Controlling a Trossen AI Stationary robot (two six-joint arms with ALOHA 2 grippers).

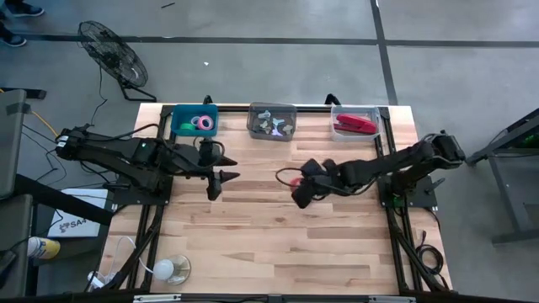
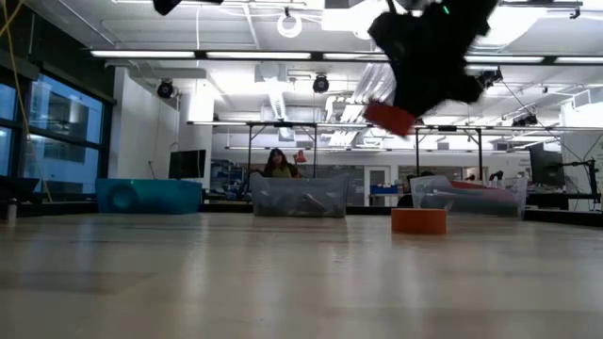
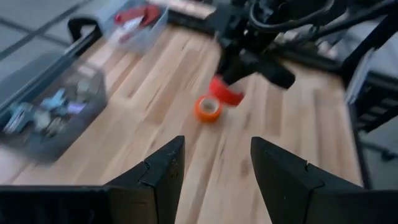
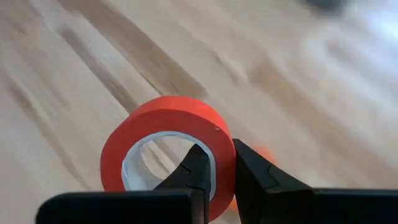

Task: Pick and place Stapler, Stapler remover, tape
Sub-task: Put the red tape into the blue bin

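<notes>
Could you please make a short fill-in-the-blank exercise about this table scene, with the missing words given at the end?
1. The right gripper is shut on the wall of an orange roll of ____, held above the table.
2. A second orange roll lies on the table, directly ____ the lifted one.
3. The red stapler lies inside the clear bin at the table's far ____ corner in the high view.
4. The left gripper holds ____.

Missing words: tape; below; right; nothing
</notes>
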